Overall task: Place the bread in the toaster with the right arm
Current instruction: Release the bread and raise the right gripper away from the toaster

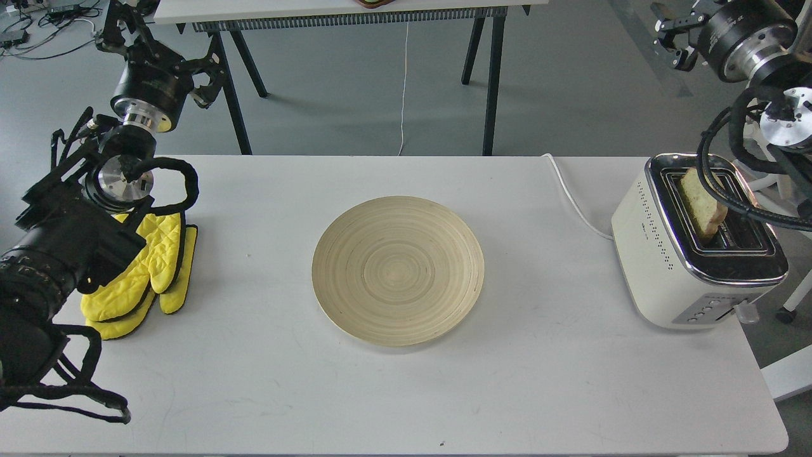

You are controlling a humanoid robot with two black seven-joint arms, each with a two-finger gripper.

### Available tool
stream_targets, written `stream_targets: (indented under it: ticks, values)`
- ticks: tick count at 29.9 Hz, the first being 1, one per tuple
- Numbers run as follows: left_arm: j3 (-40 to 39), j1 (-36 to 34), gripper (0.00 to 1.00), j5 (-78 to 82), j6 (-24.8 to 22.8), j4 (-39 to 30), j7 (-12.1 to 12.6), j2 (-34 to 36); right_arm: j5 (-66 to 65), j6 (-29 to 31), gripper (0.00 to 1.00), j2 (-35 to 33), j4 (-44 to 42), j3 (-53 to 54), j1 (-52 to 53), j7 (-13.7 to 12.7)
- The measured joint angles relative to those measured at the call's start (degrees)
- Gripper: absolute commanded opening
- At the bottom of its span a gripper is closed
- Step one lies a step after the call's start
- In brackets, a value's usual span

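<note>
You're looking at the bread (701, 204) sitting tilted in a slot of the toaster (672, 254), its top sticking out. Your right gripper (674, 39) is hanging high above, clear of it, fingers spread and holding nothing. Your left gripper (120, 25) is hovering over the yellow mitts (143, 266); it is open and empty.

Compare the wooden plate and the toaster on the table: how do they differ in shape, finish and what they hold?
The plate is round, flat and matte tan wood; the toaster is boxy, tall and cream-white with a shiny chrome top. The plate holds nothing; the toaster has the bread standing in a slot. The plate sits mid-table; the toaster stands at the right end. Both rest on the white table.
</note>
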Motion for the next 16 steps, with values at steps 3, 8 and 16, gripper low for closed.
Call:
stream_targets:
  ticks: [3,8,16]
  values:
    - [0.0,0.0,1.0,0.0,0.0,0.0,0.0,0.0,0.2,3.7,0.99,4.6,-6.1,5.3,-1.0,-0.2]
    - [0.0,0.0,1.0,0.0,0.0,0.0,0.0,0.0,0.4,6.0,0.99,8.6,-9.4,11.4,-2.2,-0.2]
    - [0.0,-0.1,1.0,0.0,0.0,0.0,0.0,0.0,0.3,7.7,0.99,11.5,-9.7,14.0,-2.8,0.2]
